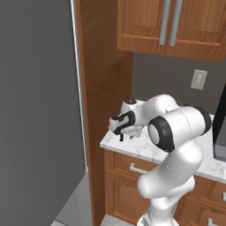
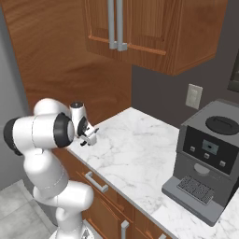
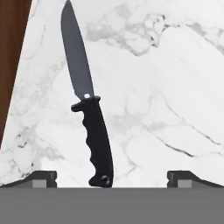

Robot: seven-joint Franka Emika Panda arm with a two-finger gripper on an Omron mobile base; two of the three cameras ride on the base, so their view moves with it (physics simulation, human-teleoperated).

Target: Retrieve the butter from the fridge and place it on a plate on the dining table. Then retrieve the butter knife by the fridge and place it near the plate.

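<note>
The butter knife [image 3: 89,118] lies flat on the white marble counter [image 3: 166,87], all dark, its blade pointing away from the hand and its ribbed handle nearest. My gripper [image 3: 113,178] hangs open just above it, one fingertip on each side of the handle's end and nothing between them. From the base cameras, the gripper [image 1: 120,133] [image 2: 87,138] points down over the counter's left end [image 1: 132,148], beside the wooden side panel [image 1: 103,88]. The grey fridge [image 1: 39,110] stands open to the left of that panel.
A dark coffee machine [image 2: 205,168] stands on the counter to the right. Wooden upper cabinets [image 2: 140,28] hang above, and a wall outlet [image 2: 193,96] sits on the grey back wall. Drawers with metal handles [image 1: 137,169] run below the counter.
</note>
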